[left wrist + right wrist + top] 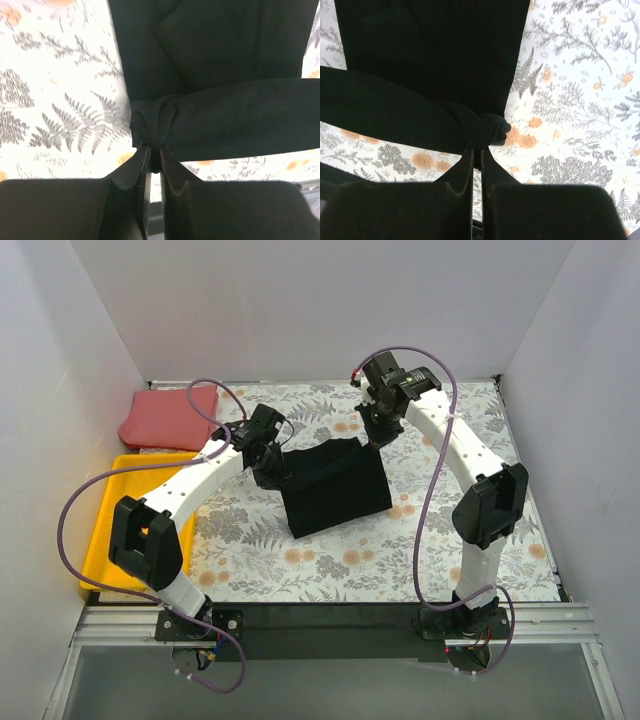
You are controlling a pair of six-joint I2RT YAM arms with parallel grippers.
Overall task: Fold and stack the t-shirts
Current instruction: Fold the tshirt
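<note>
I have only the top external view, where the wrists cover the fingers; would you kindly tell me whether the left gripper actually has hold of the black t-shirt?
Observer: Yes. In the left wrist view the left gripper is shut on a bunched corner of the black t-shirt.
Operator: Thank you. And the other arm?
Observer: The right gripper is likewise shut on a bunched corner of it.
Operator: How does the edge beside that pinch look?
Observer: In the right wrist view a folded band of black cloth runs sideways from the pinch, and the floral cloth shows between that band and the fingers.
</note>
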